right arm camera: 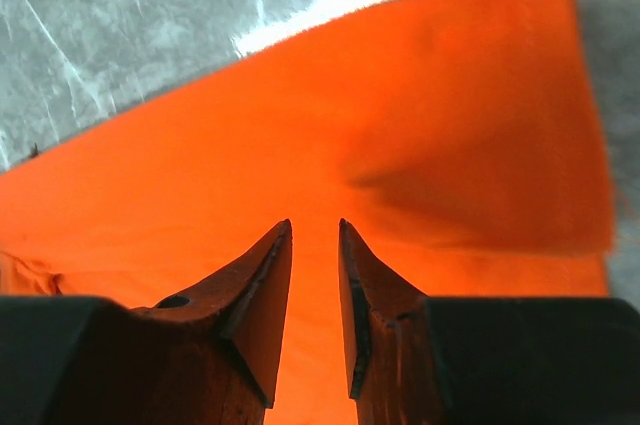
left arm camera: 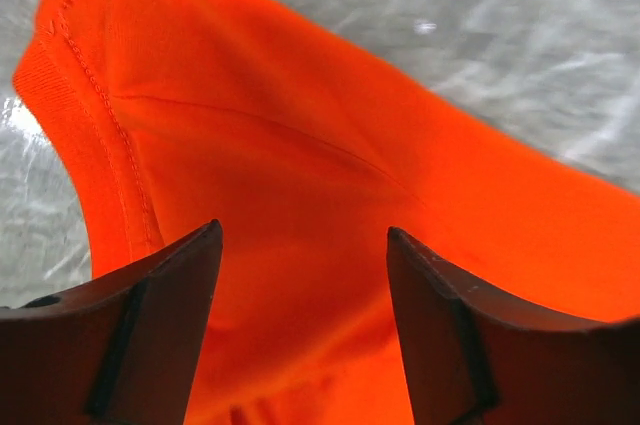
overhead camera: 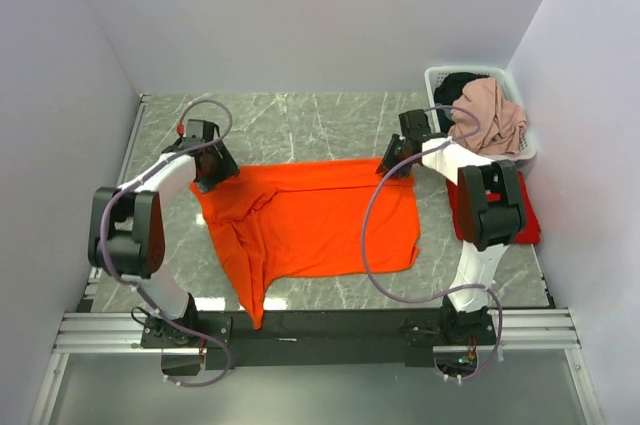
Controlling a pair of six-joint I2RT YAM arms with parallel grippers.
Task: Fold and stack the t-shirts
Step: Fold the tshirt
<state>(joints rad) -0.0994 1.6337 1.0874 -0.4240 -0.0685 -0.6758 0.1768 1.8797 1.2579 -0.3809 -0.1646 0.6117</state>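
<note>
The marble table [overhead camera: 300,120] carries everything. Across its middle lies the orange t-shirt [overhead camera: 320,220], by far the biggest loose item: mostly flat on the right, rumpled along the left, with 1 narrow tail of cloth trailing toward the near edge. At the far right stands a white laundry basket [overhead camera: 432,75] heaped with pale pink and dark cloth. Near the right edge, partly under the right arm, sits the red t-shirt [overhead camera: 528,227], which looks already folded into a compact pad.

The left gripper [left arm camera: 304,245] hangs over the far left corner of the orange tee with its fingers spread wide, stitched hem and cloth showing between them, nothing pinched. The right gripper [right arm camera: 315,235] is at the far right corner, fingers drawn almost together with a thin slit left; I cannot tell whether cloth is caught in it.

The tee should handle as light, limp and fairly grippy: it will sag, drag and crease rather than hold shape. The 2 far corners, on the doubled hem or seam, seem the best holds, taken together so the edge stays taut. The left rumples probably need smoothing before a clean fold.
</note>
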